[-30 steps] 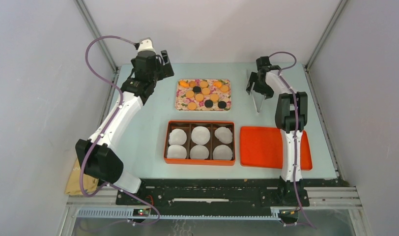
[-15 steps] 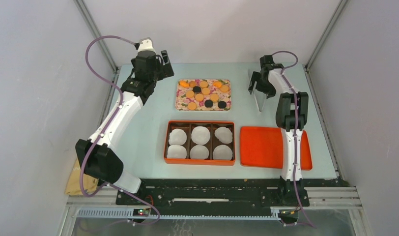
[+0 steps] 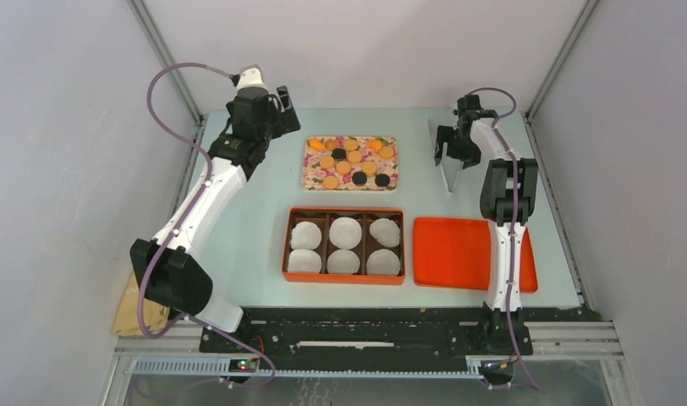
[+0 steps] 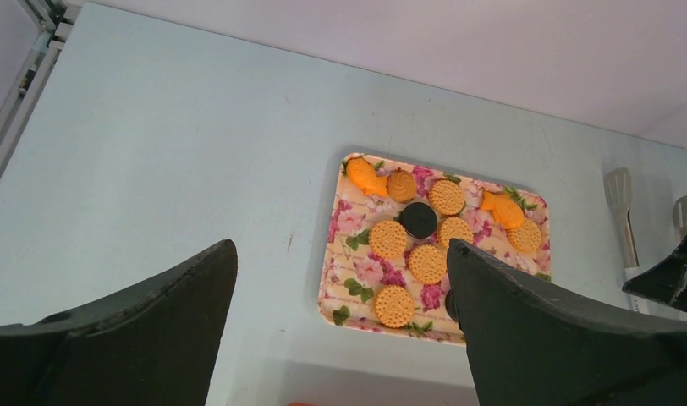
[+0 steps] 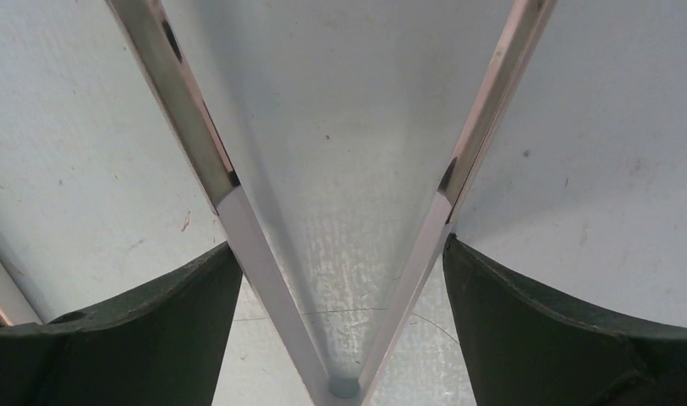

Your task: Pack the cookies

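Right wrist view: we are straddling the metal tongs (image 5: 340, 211) with wide jaws; squeezing evenly near the hinge should help. Left jaws are hanging wide. Cookies (image 3: 350, 161) are waiting on the floral tray (image 3: 313, 175).

**Around the table**

A pale blue-green tabletop (image 3: 264, 211) carries a rectangular floral-print tray (image 3: 351, 182) at the back. In front of it sits an orange six-compartment box (image 3: 343, 211), each compartment holding a white round paper liner (image 3: 345, 231). Just right of the box lies a flat orange lid (image 3: 454, 254). Shiny metal tongs (image 3: 447, 173) are at back right.
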{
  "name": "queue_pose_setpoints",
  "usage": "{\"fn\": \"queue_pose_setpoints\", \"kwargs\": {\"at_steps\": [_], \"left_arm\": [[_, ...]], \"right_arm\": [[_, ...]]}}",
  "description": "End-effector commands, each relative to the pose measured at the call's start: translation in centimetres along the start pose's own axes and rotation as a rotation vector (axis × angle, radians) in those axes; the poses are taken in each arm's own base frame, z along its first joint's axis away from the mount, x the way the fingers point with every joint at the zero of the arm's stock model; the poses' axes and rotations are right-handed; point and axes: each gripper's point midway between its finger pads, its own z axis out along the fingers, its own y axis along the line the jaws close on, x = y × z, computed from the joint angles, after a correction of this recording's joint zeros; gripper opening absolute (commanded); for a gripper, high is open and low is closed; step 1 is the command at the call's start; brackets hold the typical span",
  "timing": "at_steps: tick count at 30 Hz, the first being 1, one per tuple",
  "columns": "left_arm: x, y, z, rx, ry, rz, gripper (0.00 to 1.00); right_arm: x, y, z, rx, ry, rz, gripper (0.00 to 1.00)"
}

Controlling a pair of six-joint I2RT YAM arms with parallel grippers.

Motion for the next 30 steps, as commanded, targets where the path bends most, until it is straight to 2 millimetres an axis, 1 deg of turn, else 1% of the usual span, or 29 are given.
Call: {"fn": "queue_pose_setpoints", "kwargs": {"at_steps": [1,4,7,11,13,16,20,22,24,27,30], "left_arm": [[0.6,-0.2,0.7,0.008,0.008,-0.029,0.98],[1.0,-0.3,1.0,0.011,0.019,-0.034,0.98],[1.5,-0.6,1.4,0.021,0.032,-0.034,0.98],[2.0,-0.3,1.8,0.008,0.042,-0.029,0.98],[2.1,-0.3,1.8,0.008,0.043,-0.027,0.98],[2.1,-0.3,1.8,0.009,0.044,-0.027,0.98],[2.2,-0.2,1.7,0.008,0.043,-0.024,0.98],[2.1,-0.2,1.6,0.010,0.041,-0.025,0.98],[2.1,-0.2,1.5,0.012,0.039,-0.029,0.98],[2.1,-0.7,1.5,0.035,0.041,-0.046,0.98],[2.3,-2.4,2.0,0.104,0.066,-0.082,0.97]], "right_arm": [[2.4,-0.8,0.1,0.005,0.089,-0.083,0.94],[2.7,-1.0,0.2,0.074,0.096,-0.118,0.93],[3.0,-0.3,0.5,0.115,0.095,-0.144,0.91],[3.3,0.2,0.6,0.164,0.092,-0.156,0.83],[3.4,0.3,0.5,0.188,0.087,-0.151,0.74],[3.6,0.1,0.1,0.214,0.075,-0.136,0.55],[3.8,0.0,-0.8,0.217,0.057,-0.111,0.49],[3.7,-0.1,-1.5,0.218,0.043,-0.099,0.47],[3.4,0.1,-2.6,0.212,0.016,-0.092,0.45],[2.9,1.2,-5.3,0.178,-0.036,-0.090,0.43],[2.8,2.8,-8.2,0.137,-0.076,-0.111,0.43]]}}
